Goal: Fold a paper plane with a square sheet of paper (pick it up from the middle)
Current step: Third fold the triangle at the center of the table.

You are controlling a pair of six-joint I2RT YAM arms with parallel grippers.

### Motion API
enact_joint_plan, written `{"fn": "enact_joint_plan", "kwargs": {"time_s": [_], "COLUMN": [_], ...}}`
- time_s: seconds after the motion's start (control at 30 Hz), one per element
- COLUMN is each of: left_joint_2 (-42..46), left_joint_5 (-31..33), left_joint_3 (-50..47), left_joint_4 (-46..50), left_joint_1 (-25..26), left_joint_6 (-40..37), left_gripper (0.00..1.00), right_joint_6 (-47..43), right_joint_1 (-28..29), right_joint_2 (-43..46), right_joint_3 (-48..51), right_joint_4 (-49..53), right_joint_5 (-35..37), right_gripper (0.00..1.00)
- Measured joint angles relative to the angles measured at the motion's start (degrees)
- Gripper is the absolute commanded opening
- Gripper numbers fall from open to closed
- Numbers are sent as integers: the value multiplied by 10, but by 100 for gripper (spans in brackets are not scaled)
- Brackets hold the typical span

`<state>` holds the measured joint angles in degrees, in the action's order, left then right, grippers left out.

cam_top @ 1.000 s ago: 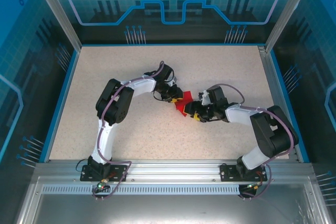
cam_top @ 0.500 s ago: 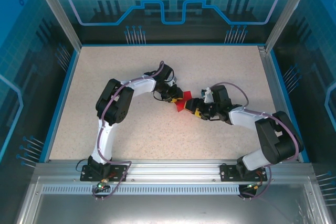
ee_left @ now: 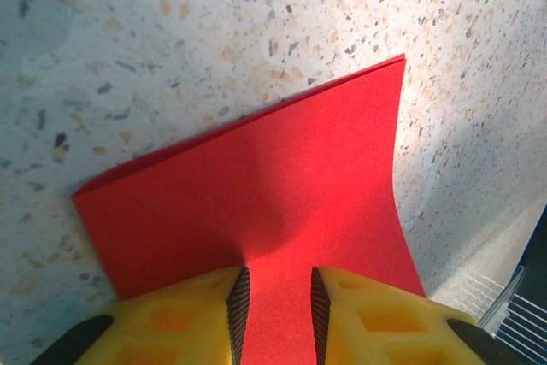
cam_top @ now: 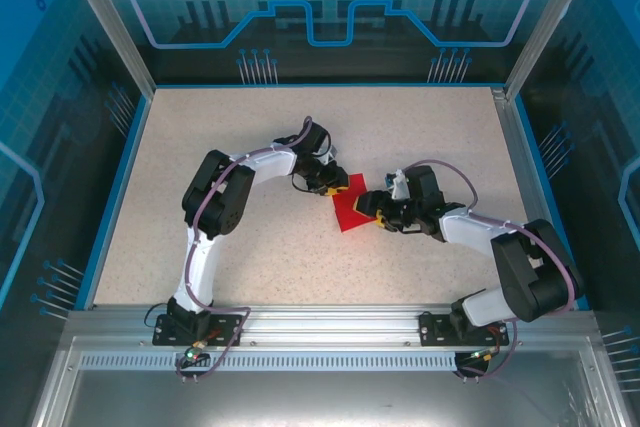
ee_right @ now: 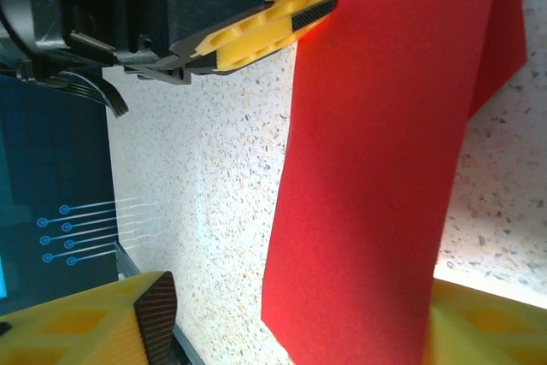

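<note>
one smooth creased red sheet of paper (ee_left: 273,203) between part-open left jaws, right jaws agape

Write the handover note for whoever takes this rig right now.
Left gripper: fingers set on one edge of the square sheet of paper, with red showing in the gap between them. Pinched or only pressed, cannot tell.
Right gripper: open, fingers straddling the sheet's other end.
Sheet: middle of the table, between the two grippers.
Done: sheet doubled over, two layers visible at its edges.
Left: the remaining folds; no dart shape yet.
</note>
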<state>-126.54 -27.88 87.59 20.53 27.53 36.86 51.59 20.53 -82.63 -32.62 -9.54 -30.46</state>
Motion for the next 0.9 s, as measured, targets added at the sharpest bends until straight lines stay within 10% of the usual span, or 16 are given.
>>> {"fn": "enact_joint_plan", "kwargs": {"time_s": [0.6, 0.9], "left_joint_2": [31, 92], "left_joint_5": [-4, -3], "left_joint_3": [-45, -114], "left_joint_4": [-16, -23], "left_joint_1": [0, 0], "left_joint_6": [-42, -37], "left_gripper": [40, 37], "right_joint_6": [-99, -78], "right_joint_1": [-7, 4], "right_joint_2": [-160, -181], "right_joint_3": [-167, -163], "right_joint_4": [167, 168], "right_joint_5": [30, 45], "right_gripper": [16, 13]}}
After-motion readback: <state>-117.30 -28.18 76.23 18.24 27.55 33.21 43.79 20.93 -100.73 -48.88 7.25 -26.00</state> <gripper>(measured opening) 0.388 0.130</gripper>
